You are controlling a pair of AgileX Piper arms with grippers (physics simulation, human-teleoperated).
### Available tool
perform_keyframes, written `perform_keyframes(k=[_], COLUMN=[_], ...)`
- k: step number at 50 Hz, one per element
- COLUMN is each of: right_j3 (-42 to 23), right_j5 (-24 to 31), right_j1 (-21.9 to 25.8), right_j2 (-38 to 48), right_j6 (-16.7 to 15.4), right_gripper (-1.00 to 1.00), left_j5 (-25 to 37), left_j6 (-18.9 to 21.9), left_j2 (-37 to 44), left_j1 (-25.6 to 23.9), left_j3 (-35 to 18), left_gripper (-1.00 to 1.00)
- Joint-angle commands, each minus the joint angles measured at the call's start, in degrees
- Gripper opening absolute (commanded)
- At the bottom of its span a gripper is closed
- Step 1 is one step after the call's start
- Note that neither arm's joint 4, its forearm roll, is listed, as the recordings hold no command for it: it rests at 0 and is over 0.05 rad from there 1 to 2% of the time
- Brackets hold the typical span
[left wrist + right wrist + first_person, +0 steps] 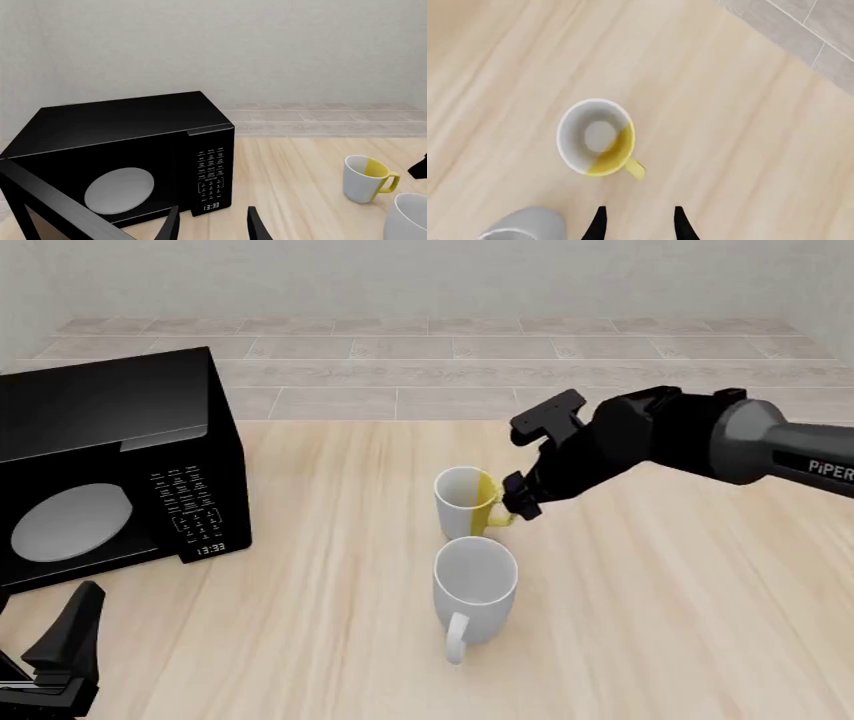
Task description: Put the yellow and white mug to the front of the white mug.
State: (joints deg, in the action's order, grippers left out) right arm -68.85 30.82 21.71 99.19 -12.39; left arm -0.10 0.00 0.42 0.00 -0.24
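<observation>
Two mugs stand upright on the wooden table point(694, 620): we count one yellow mug point(463, 502) and one white mug point(475, 586), plus one black microwave point(107, 465) at the left and two arms. In the front view the yellow mug sits just behind the white one, farther from us, the two close together or perhaps touching; we cannot tell which. Its yellow handle points toward the right gripper point(514, 502), which hovers just beside that handle; the right wrist view shows both fingers spread apart with nothing between them, above the mug without touching it. The white mug's handle faces us. We see the left gripper point(213, 225) low at the near left corner, well apart from both mugs, its two fingers parted and empty, facing the microwave.
</observation>
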Motion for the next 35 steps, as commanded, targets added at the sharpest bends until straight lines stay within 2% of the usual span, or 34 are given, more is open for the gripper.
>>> perform_keyframes(k=[1, 15, 20, 22, 27, 35], right_j3=[1.2, 5.2, 7.5, 9.2, 12.8, 14.3], right_j5=[0.2, -3.5, -7.1, -10.1, -15.4, -16.9], right_j1=[-0.7, 0.1, -0.1, -0.7, -1.9, -3.1], right_j2=[-4.4, -10.3, -13.6, -16.1, -18.7, -22.8], right_j6=[0.1, 2.6, 3.5, 4.1, 3.7, 2.7], right_gripper=[1.00, 1.00, 1.00, 1.00, 1.00, 1.00], left_j5=[0.0, 0.0, 0.0, 0.0, 0.0, 0.0], left_j6=[0.0, 0.0, 0.0, 0.0, 0.0, 0.0], left_j2=[0.0, 0.0, 0.0, 0.0, 0.0, 0.0], left_j1=[0.0, 0.0, 0.0, 0.0, 0.0, 0.0], left_j3=[0.0, 0.0, 0.0, 0.0, 0.0, 0.0], left_gripper=[1.00, 1.00, 1.00, 1.00, 1.00, 1.00])
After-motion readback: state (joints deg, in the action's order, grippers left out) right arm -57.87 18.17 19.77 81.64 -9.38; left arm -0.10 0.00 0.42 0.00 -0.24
